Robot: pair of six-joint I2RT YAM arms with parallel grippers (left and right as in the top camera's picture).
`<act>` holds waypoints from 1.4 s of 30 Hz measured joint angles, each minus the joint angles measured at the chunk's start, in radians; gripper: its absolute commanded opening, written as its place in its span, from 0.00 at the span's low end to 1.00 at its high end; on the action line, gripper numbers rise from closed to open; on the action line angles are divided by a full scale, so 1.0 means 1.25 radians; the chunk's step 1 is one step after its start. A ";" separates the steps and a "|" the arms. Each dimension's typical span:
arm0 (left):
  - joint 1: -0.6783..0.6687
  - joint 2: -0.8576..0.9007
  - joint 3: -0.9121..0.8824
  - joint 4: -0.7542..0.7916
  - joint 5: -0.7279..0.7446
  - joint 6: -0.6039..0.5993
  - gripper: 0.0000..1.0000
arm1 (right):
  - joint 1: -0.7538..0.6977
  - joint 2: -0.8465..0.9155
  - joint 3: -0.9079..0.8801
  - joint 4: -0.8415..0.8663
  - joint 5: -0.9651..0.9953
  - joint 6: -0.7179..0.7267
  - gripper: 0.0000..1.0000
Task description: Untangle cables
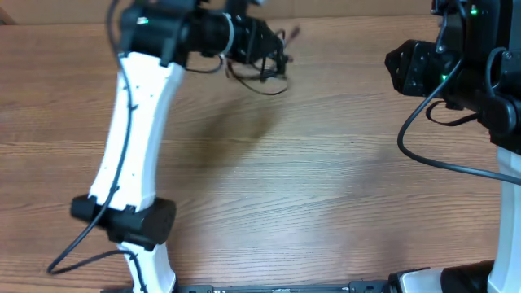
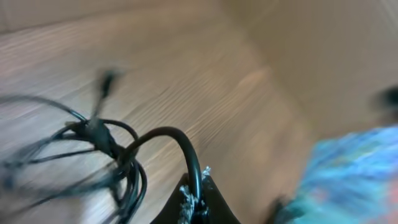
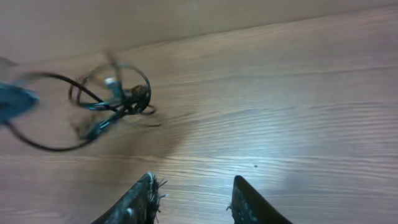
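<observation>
Left pincer [image 2: 194, 198] tight on cables [image 2: 94, 132] near table's [image 1: 326, 163] far edge; right pincer [image 3: 194, 186] spread, well apart.

A: Seen from overhead, a wooden table [image 1: 326, 187] has pale brown grain running side to side. A soft shadow [image 1: 244, 126] lies near its far edge.

B: And behind it?

A: A plain tan panel [image 3: 186, 18] stands along the far edge.

B: Anything on the boards?

A: One small dark speck [image 3: 255, 165]. In the left wrist view a blue-green patch [image 2: 357, 174] sits at lower right, too blurred to identify.
</observation>
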 measured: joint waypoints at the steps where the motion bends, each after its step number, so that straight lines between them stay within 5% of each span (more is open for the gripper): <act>1: 0.016 -0.014 0.001 0.022 0.031 -0.053 0.04 | 0.000 0.000 0.000 0.003 -0.010 0.001 0.35; 15: 0.151 -0.060 0.002 0.318 0.210 -0.632 0.04 | 0.000 0.001 -0.081 0.045 -0.217 -0.133 0.47; 17: 0.152 -0.060 0.002 0.370 0.224 -0.706 0.04 | 0.001 0.002 -0.102 0.053 -0.237 -0.164 0.57; 21: 0.152 -0.060 0.003 0.483 0.242 -0.832 0.04 | 0.012 0.003 -0.147 0.087 -0.269 -0.213 0.99; 34: 0.152 -0.060 0.003 0.698 0.220 -1.155 0.04 | 0.147 0.012 -0.303 0.253 -0.295 -0.272 0.98; 36: 0.152 -0.060 0.003 0.699 0.207 -1.185 0.04 | 0.155 0.013 -0.314 0.263 -0.283 -0.279 0.86; 37: 0.152 -0.060 0.003 0.699 0.199 -1.201 0.04 | 0.155 0.013 -0.315 0.265 -0.272 -0.284 0.59; 38: 0.152 -0.060 0.003 0.699 0.196 -1.209 0.05 | 0.155 0.013 -0.315 0.269 -0.266 -0.289 0.20; 39: 0.152 -0.060 0.003 0.699 0.193 -1.215 0.04 | 0.155 0.013 -0.315 0.277 -0.260 -0.290 0.04; 42: 0.152 -0.060 0.003 0.706 0.188 -1.229 0.04 | 0.155 0.013 -0.315 0.285 -0.252 -0.293 0.04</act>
